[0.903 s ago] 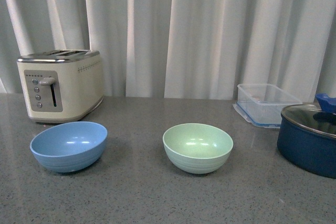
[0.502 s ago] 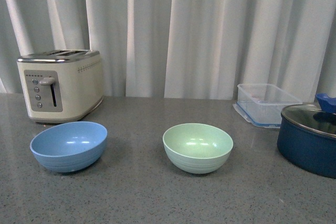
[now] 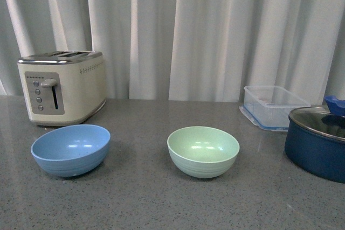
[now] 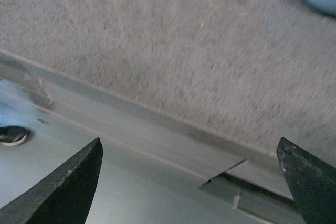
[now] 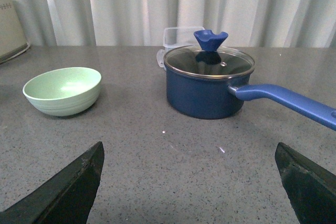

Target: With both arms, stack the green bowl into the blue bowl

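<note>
Both spread wide and holding nothing: my left claw (image 4: 191, 182) and my right claw (image 5: 191, 184). The green bowl (image 3: 203, 152) sits upright on the grey counter (image 3: 145, 200), well apart from the blue bowl (image 3: 70, 150), which sits before the toaster (image 3: 62, 86).

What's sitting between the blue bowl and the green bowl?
Nothing. In the front view, only bare grey countertop lies between the blue bowl and the green bowl. They stand apart, side by side.
</note>
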### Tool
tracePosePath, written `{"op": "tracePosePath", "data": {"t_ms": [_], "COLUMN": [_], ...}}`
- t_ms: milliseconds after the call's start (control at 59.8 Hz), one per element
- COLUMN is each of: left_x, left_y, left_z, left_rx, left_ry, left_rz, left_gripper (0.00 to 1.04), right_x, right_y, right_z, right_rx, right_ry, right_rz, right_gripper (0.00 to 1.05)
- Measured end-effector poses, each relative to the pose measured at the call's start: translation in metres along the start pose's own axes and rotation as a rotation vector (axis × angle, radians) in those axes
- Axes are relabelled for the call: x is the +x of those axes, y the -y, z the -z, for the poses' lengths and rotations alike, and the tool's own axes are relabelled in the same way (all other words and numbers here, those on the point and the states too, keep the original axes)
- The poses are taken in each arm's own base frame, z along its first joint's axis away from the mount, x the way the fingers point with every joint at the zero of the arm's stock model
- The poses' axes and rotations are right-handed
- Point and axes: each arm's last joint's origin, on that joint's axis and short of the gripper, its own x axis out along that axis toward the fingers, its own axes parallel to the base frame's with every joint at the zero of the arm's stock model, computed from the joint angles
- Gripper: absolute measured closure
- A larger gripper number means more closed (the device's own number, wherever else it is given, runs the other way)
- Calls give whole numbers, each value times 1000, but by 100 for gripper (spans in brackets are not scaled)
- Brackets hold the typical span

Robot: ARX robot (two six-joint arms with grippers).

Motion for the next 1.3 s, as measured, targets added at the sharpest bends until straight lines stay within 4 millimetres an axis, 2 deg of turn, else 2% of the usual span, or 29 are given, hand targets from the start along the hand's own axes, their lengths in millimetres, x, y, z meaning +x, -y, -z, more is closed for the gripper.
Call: {"op": "tracePosePath", "data": {"t_ms": [100,435,535,669,887,1305], "left_x": [11,89,108,130,166,211], "left_y": [4,39,50,63,81,104], "left_z": [-24,-107,-120,-127,-122,-127], "left_rx": [-6,57,50,34,33,37], "left_ry": [13,-100,-130,-172,-237,-255], "left_rz": [63,129,133,134,114,103], "left_gripper": [7,7,7,7,7,7], "right_x": [0,0,0,0,0,0], "right_y": [0,0,0,0,0,0], "right_z": [0,0,0,0,0,0], "right_rx": [0,0,0,0,0,0], "right_ry": [0,0,0,0,0,0], "right_rz": [0,0,0,0,0,0], "right_gripper": [10,10,10,10,10,10]}}
